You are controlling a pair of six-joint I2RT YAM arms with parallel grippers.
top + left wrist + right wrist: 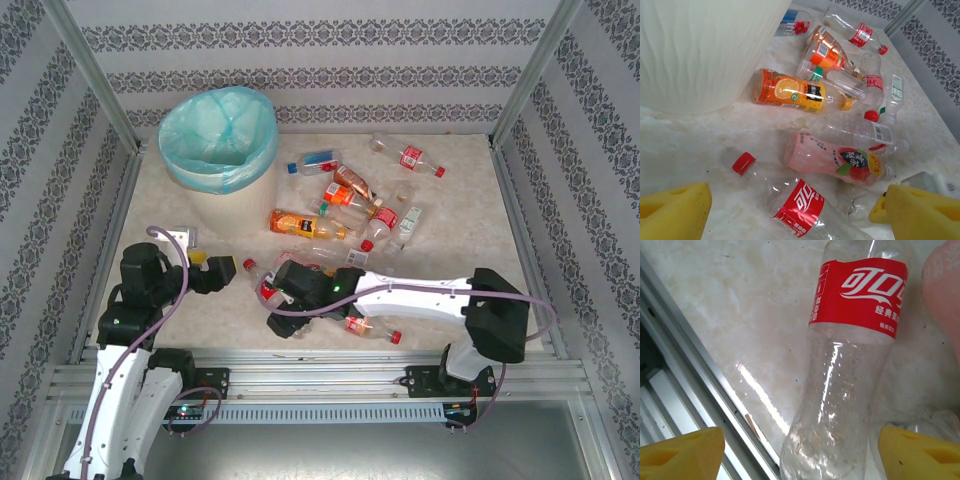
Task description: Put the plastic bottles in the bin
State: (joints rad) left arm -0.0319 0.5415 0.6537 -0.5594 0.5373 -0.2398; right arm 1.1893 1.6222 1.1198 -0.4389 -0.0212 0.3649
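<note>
The bin [218, 140] stands at the back left, a cream bucket [705, 50] with a turquoise liner. Several plastic bottles lie to its right, among them an orange juice bottle [305, 224] [790, 93] and a pink peach bottle [832, 160]. A clear cola bottle with a red label and red cap [800, 202] [855, 365] lies near the front. My left gripper [218, 270] [795, 217] is open just left of its cap end. My right gripper [272, 296] [800, 460] is open over its base, with its yellow fingers standing clear on either side of it.
Another capped bottle [372, 330] lies by the right forearm near the front rail [690, 380]. A blue-labelled bottle [318, 160] and a red-labelled one [410, 157] lie further back. Patterned walls and metal posts enclose the table.
</note>
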